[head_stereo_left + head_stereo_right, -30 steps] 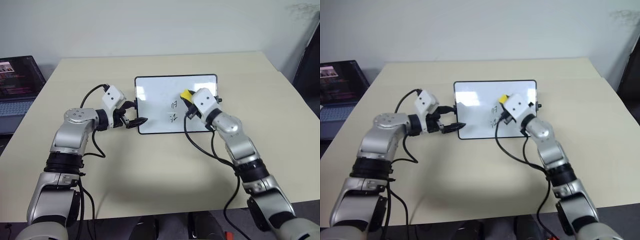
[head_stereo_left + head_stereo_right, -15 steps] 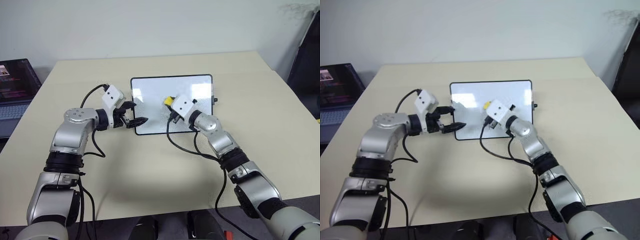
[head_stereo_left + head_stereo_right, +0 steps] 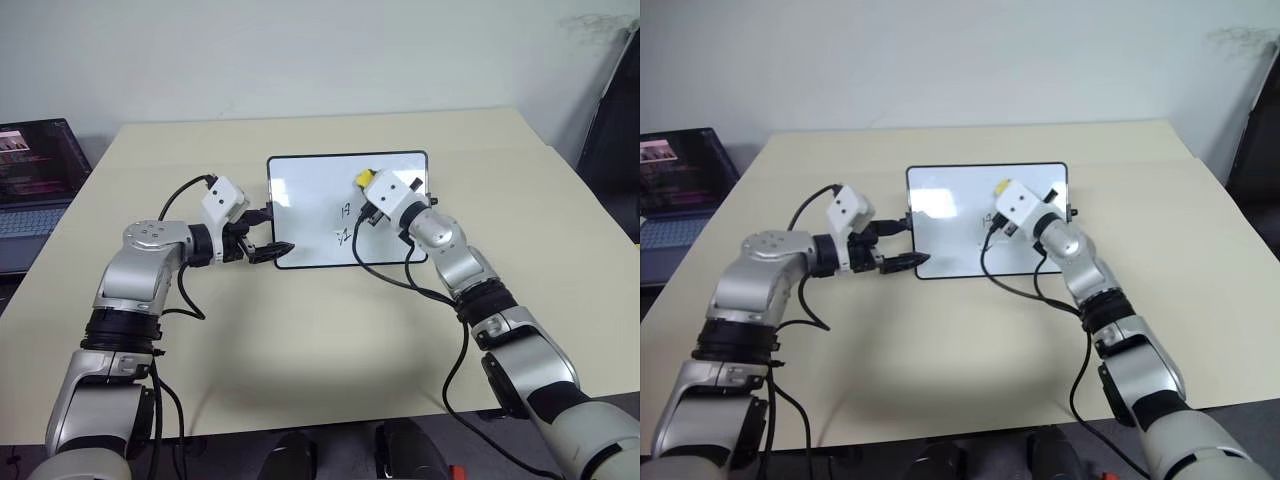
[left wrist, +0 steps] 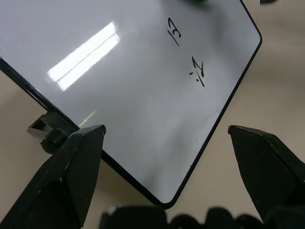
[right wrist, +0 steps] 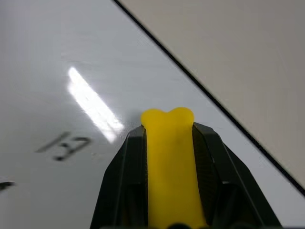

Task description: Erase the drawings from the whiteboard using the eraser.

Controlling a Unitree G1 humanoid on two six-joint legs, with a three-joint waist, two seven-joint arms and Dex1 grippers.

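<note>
Left pincer [image 3: 268, 232] stands wide open at the whiteboard's [image 3: 300, 195] left edge, its two black fingers [image 4: 71, 162] straddling the near left corner of the frame without closing on it. Ahead of it, to the right across the glossy white board, two drawings [image 3: 343, 222] remain: small black scribbles stacked one above the other, with bare board around them. Just right of those marks the right pincer [image 3: 368, 196] is clamped tight on the eraser [image 3: 365, 180], a yellow block whose end pokes out past the fingertips, held over the upper right part of the board lying on the pale surface [image 3: 300, 330]. To wipe well, judging from this layout, the eraser should be pressed flat and drawn leftward over both scribbles while the left pincer braces the frame so the board does not slide
</note>
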